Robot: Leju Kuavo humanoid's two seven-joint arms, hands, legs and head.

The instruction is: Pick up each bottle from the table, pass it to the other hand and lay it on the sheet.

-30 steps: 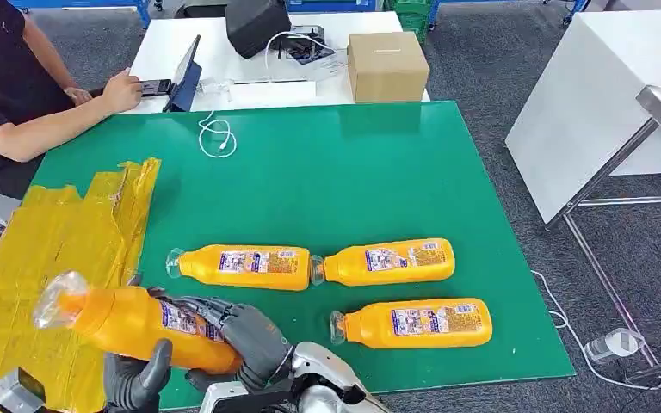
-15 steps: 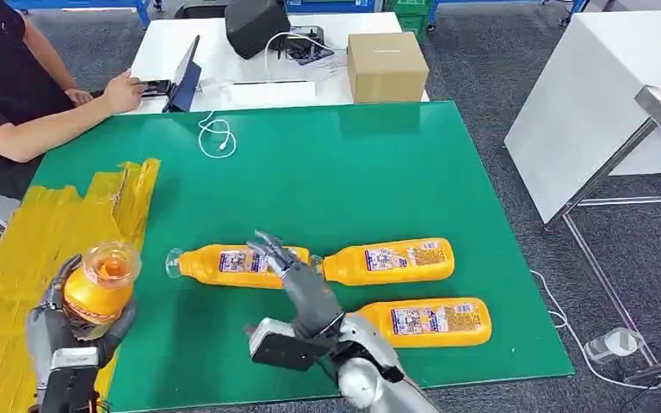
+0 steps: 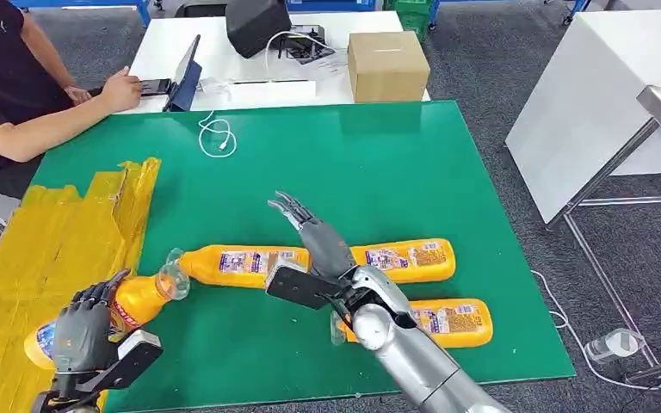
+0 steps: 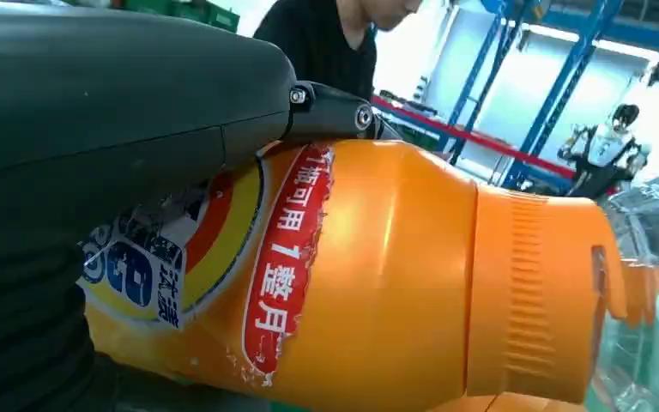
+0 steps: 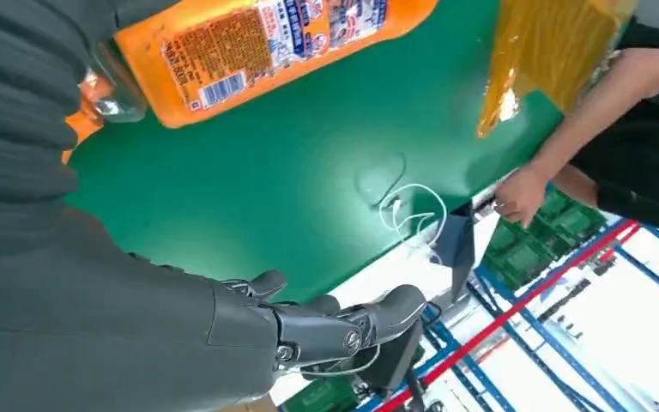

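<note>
Your left hand [image 3: 82, 331] grips an orange bottle [image 3: 108, 310] lying lengthwise over the yellow sheet [image 3: 43, 249]; your right hand [image 3: 314, 237] hovers open.

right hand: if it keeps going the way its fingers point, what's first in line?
Likely nothing near: the right hand points up-left over bare green mat. The white cable lies further along, though height is unclear.

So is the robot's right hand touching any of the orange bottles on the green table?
Apart. The head view shows the right hand raised with fingers spread above the bottles on the table, holding nothing.
</note>
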